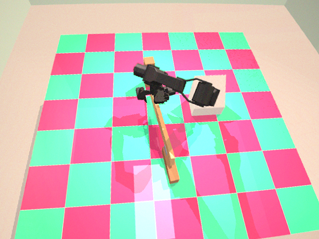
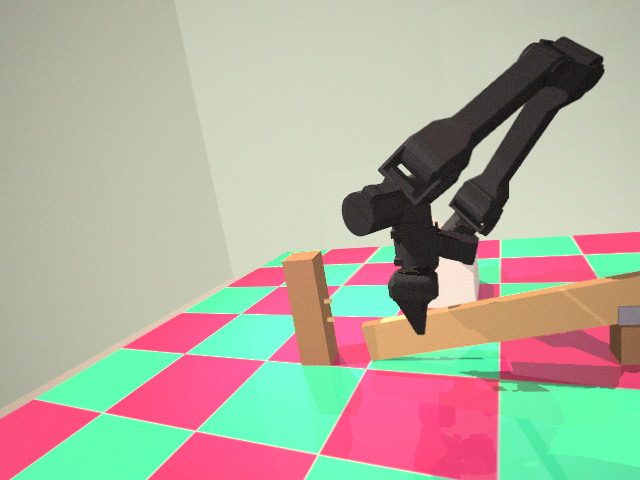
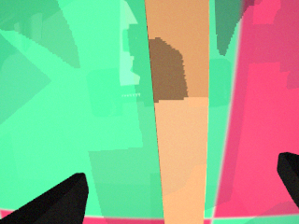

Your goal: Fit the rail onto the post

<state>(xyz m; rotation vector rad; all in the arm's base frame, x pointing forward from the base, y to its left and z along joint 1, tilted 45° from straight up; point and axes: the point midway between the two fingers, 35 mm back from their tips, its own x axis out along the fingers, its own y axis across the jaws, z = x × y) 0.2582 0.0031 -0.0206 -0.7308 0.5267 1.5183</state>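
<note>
The wooden rail [image 1: 163, 127] [image 2: 496, 315] [image 3: 182, 201] slopes down to the table; its far end is in the grey bracket [image 2: 628, 315] on the low footboard block [image 1: 173, 175] [image 2: 628, 343]. Its near end is on the table, a short gap from the post [image 1: 149, 59] [image 2: 310, 310]. The upper peg [image 2: 327, 301] and lower peg [image 2: 330, 319] point toward the rail, above its lowered end. My gripper [image 1: 150, 96] [image 2: 421, 330] [image 3: 183, 173] is open and points down, one finger on each side of the rail near its near end. The rail's holes are not visible.
The pale base block [image 1: 205, 113] [image 2: 460, 284] of the arm stands beside the rail. The arm reaches from it over the rail. The wrist motor housing hangs near the post, partly covering it in the top view. The table has a checkered green and pink top.
</note>
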